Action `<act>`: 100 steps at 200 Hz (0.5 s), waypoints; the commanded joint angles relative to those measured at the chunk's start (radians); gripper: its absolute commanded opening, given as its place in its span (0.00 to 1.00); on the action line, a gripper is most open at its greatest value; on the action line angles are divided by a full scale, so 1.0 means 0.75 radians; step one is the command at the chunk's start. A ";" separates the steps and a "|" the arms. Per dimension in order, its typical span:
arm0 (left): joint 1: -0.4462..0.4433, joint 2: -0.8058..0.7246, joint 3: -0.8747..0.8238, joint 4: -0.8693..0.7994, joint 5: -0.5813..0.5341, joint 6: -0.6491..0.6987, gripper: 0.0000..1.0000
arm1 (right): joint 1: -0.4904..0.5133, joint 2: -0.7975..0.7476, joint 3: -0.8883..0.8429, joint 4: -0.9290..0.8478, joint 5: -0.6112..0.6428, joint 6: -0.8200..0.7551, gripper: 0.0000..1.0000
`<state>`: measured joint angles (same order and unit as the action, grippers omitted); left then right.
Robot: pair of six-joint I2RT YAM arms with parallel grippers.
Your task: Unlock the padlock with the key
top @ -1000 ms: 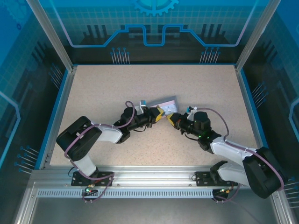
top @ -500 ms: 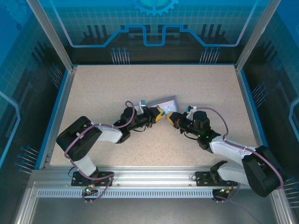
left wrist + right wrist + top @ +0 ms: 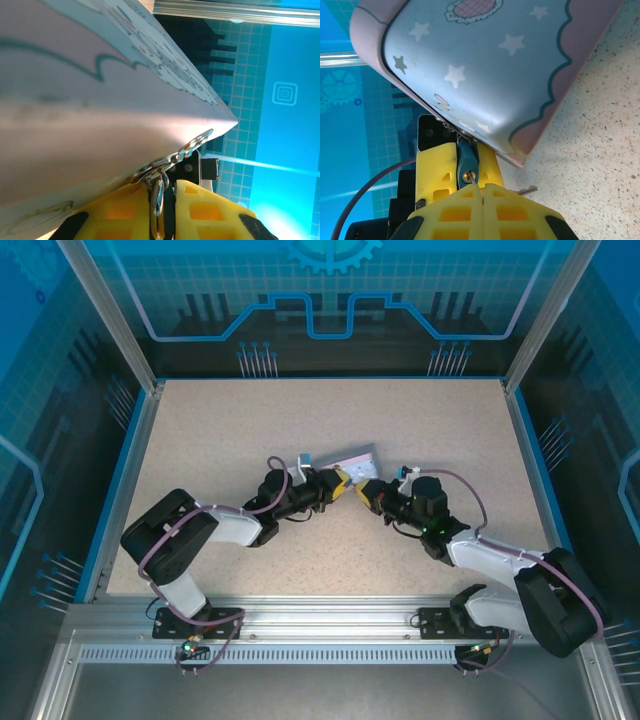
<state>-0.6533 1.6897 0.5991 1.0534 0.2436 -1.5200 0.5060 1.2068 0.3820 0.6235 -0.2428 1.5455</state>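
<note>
Left claw [image 3: 167, 202] clamped on padlock [image 3: 465, 158]; right claw [image 3: 482, 194] pinched shut on key [image 3: 475, 187], beside starry tin [image 3: 485, 65]

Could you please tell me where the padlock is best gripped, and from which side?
Grip the padlock across the flat faces of its body, coming from the left arm's side, as the left gripper does. It hangs from the clasp of the tin with its keyhole end facing the right gripper, so that end must stay bare for the key.
</note>
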 commanded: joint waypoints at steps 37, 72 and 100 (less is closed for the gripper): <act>-0.020 0.011 0.017 0.168 0.027 0.007 0.00 | 0.024 0.016 0.053 0.085 -0.011 0.033 0.00; -0.029 0.019 0.021 0.170 0.025 0.008 0.00 | 0.023 0.059 0.053 0.151 -0.019 0.093 0.00; -0.034 0.018 0.019 0.177 0.024 0.007 0.00 | 0.019 0.120 0.054 0.217 -0.029 0.129 0.00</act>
<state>-0.6533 1.7027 0.5991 1.0721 0.2127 -1.5196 0.5060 1.2613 0.3866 0.6868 -0.2443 1.6058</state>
